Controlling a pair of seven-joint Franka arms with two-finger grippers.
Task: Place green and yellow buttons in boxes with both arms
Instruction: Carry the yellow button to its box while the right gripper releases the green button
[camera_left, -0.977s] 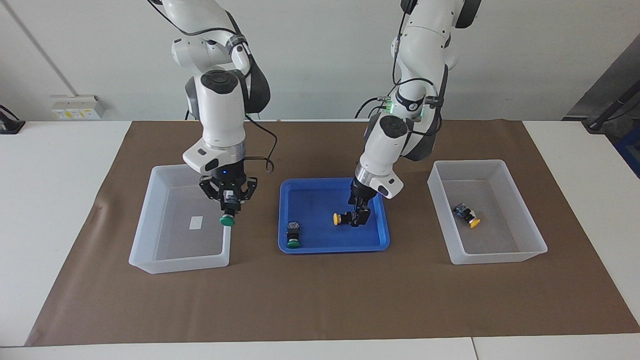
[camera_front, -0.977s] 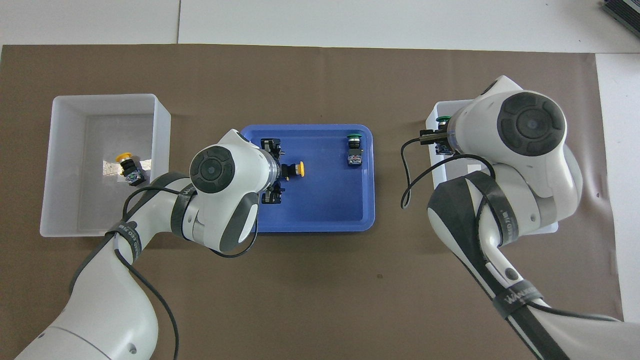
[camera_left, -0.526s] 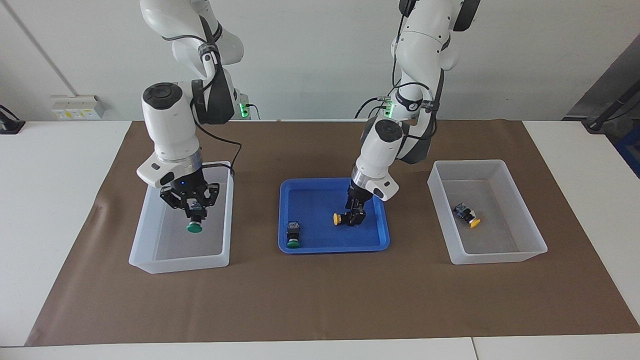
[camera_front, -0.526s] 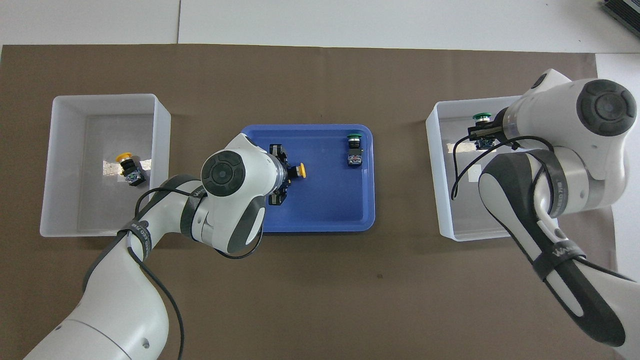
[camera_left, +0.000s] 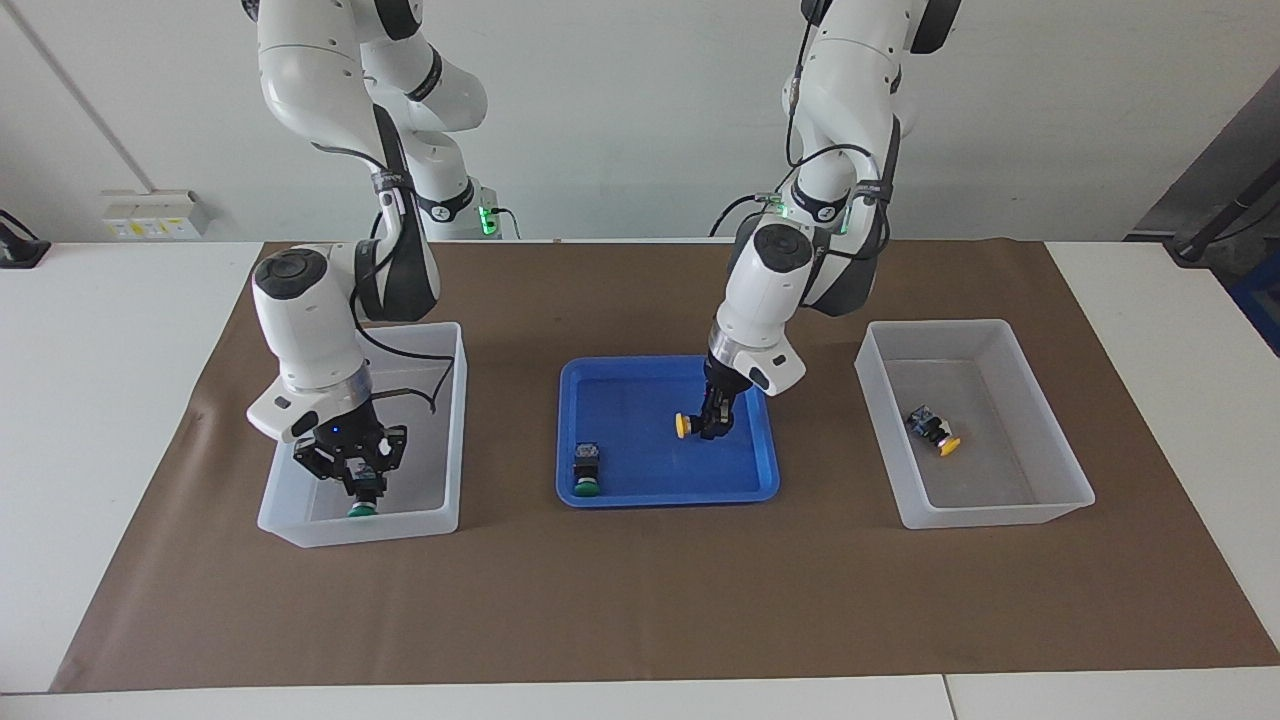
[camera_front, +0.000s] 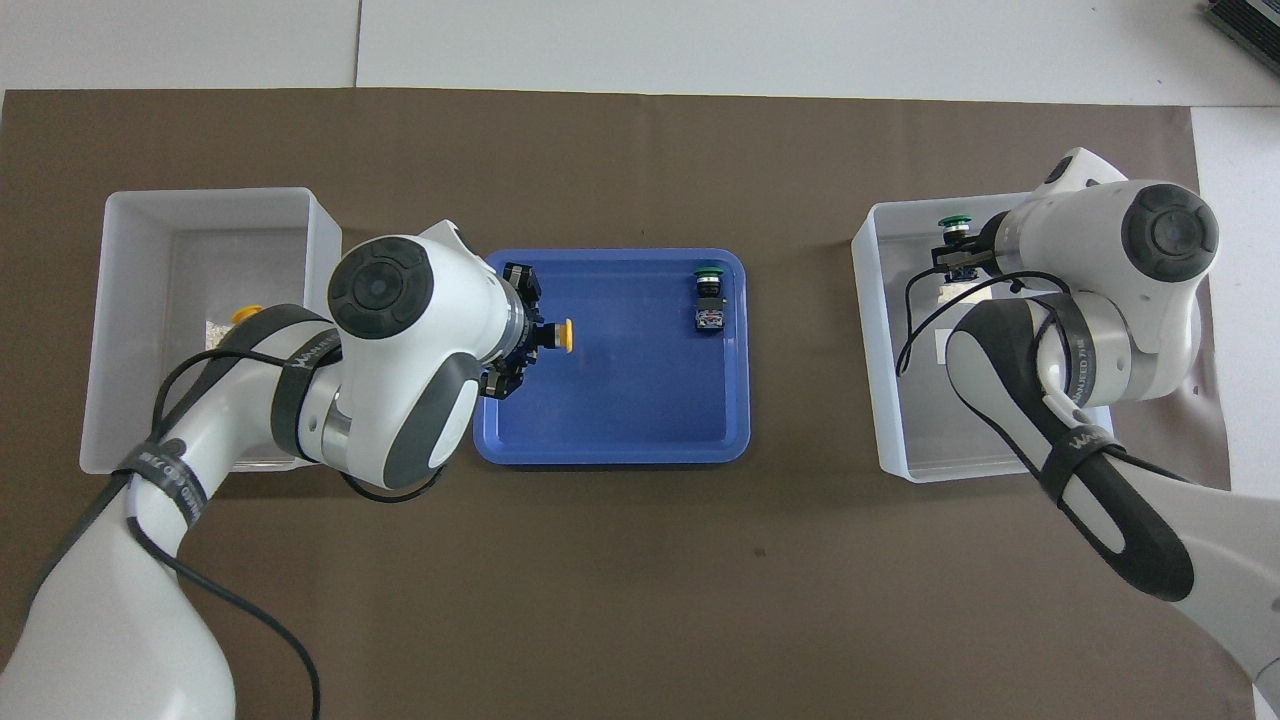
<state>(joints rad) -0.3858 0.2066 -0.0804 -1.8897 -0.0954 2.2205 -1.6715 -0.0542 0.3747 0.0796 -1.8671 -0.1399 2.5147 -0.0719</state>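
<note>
Green button (camera_left: 361, 509) clamped in right end effector (camera_left: 363, 494) sits low in its box (camera_left: 445, 425): release gently; left end effector (camera_left: 716, 425) grips yellow button (camera_left: 681, 426), lift clear of blue tray (camera_left: 640, 497) first.

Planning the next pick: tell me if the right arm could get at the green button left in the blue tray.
Probably not yet: the right gripper is shut on a green button inside its box. Nothing covers the tray's green button.

We look from two spots. One camera sits high across the table, facing the robots. The other hangs high above the robots' end, looking steeply down. Both are far back and show the blue tray (camera_left: 620, 395) (camera_front: 640, 420) and both boxes.
</note>
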